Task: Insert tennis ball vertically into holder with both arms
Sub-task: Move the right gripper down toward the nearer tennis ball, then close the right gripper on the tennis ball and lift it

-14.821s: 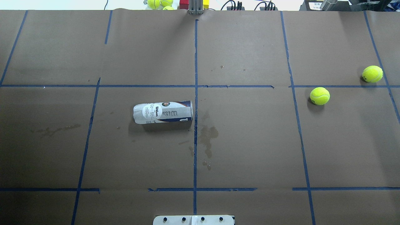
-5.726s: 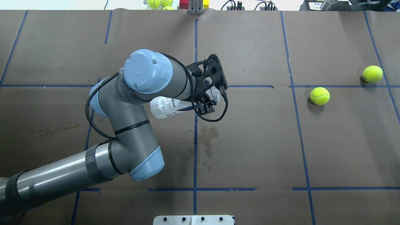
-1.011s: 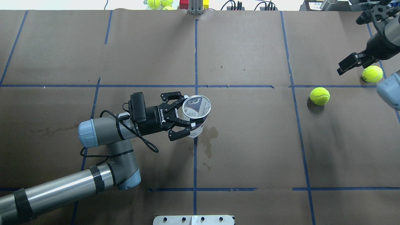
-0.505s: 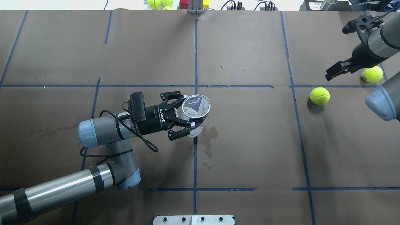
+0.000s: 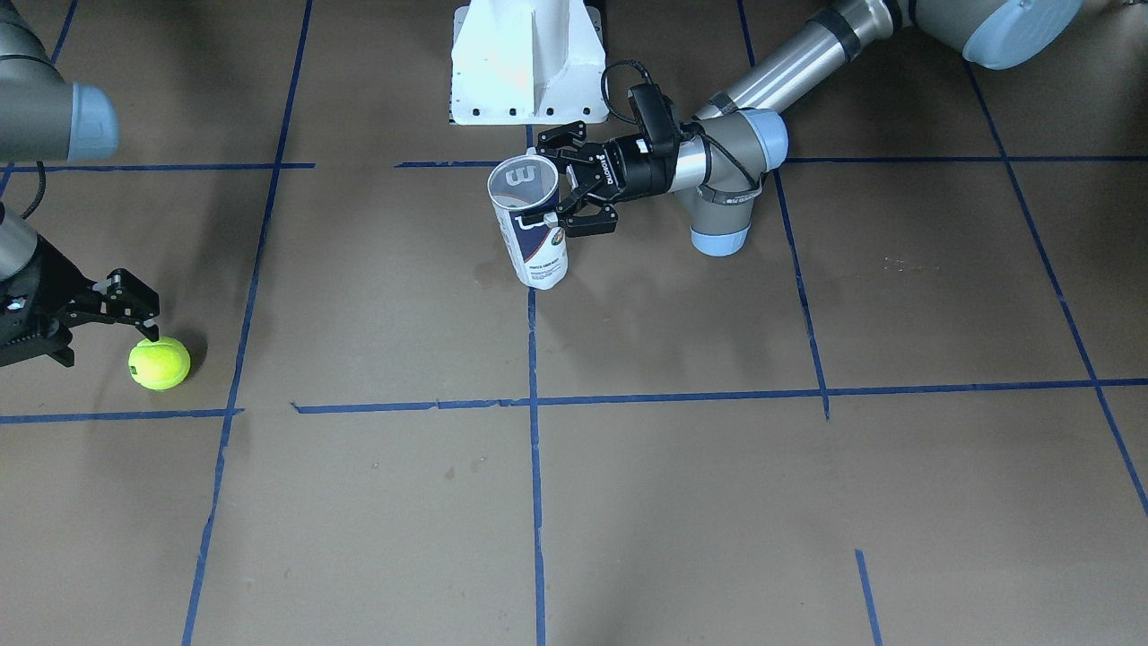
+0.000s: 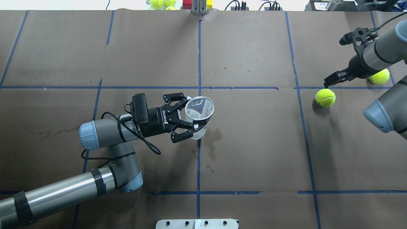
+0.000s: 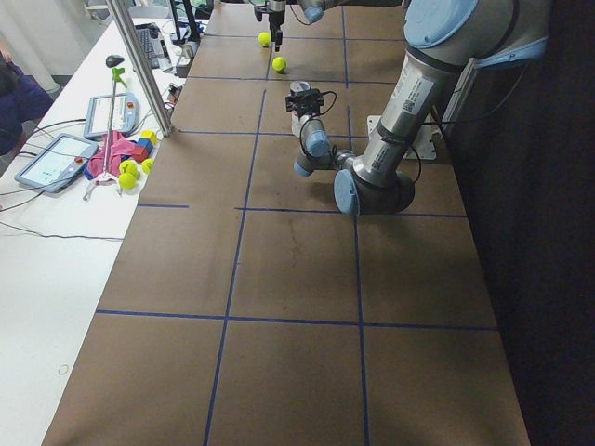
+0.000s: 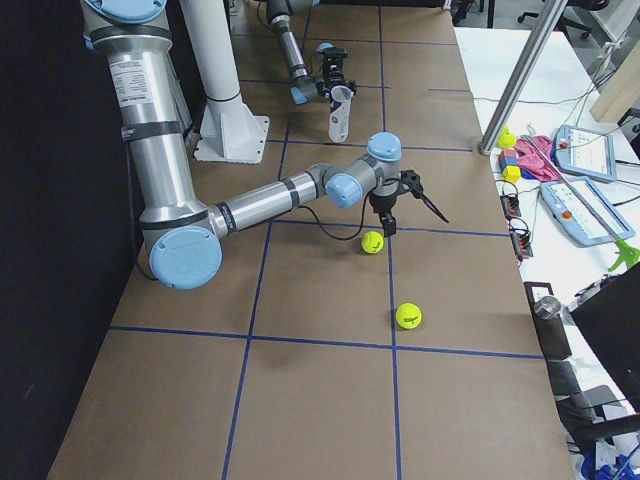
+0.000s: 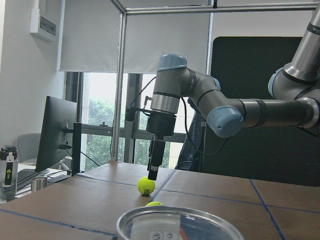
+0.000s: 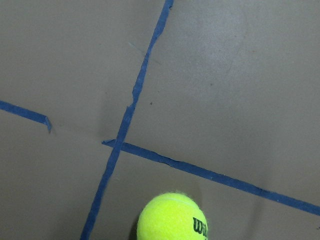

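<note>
Start at the robot's edge of the table (image 6: 254, 152). Note the white pedestal base (image 5: 529, 63) mounted there, in line with the centre blue tape line (image 6: 198, 57).

Follow the left arm (image 6: 63, 190) from the lower left corner of the overhead view, past its elbow, forward to the left gripper (image 6: 189, 115). Read this gripper as clamped on the holder (image 6: 199, 109), with one finger on each side of the tube wall just below the rim.

Locate the holder held on end just above the brown paper, open mouth up, base at the centre tape line and just beside a dark stain (image 6: 213, 135). In the left wrist view, expect only its clear rim along the bottom edge.

Farther out, on the robot's right, find the tennis ball (image 6: 325, 97) resting on the table, well apart from the holder. Note the right gripper (image 5: 108, 345) hanging over it, released, fingers spread, with one fingertip directly above the ball. Contact between fingertip and ball: cannot tell. In the right wrist view, see this ball at the bottom edge, near a crossing of tape lines.

Beyond, find a second tennis ball (image 6: 381, 77), partly hidden behind the right arm (image 6: 381, 52). Past the far edge of the paper, note more tennis balls (image 6: 156, 3) and a red block (image 6: 187, 3).
</note>
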Tool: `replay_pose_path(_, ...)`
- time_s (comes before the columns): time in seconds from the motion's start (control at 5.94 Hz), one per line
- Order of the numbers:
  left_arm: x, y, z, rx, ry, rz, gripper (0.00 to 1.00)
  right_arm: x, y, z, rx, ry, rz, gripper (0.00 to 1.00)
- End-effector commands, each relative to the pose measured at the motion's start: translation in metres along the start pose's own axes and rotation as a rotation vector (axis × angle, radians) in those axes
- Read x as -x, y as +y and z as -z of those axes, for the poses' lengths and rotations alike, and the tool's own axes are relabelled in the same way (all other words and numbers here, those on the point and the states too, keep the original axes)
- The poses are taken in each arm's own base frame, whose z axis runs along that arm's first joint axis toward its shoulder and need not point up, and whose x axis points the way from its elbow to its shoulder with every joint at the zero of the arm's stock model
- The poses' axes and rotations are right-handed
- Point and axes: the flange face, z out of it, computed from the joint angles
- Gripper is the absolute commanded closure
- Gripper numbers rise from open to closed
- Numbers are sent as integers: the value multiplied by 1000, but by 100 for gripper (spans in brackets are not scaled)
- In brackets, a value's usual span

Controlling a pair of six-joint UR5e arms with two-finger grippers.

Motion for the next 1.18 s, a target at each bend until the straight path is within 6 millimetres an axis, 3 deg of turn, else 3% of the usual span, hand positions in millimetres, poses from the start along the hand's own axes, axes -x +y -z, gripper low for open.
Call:
replay_pose_path(0.0, 0, 0, 0, 0, -1, 1, 53, 8, 6, -22, 22, 22, 13, 0)
replay_pose_path(0.17, 0, 0, 0, 0, -1, 1, 53, 10, 9, -36, 25, 34, 26, 0)
replay_pose_path(0.34, 0, 0, 0, 0, -1, 3, 53, -3, 11, -60, 7, 20, 44, 0)
replay_pose_path(1.01, 1, 0, 1, 1, -2, 5, 53, 11, 20, -80, -10, -3, 55, 0)
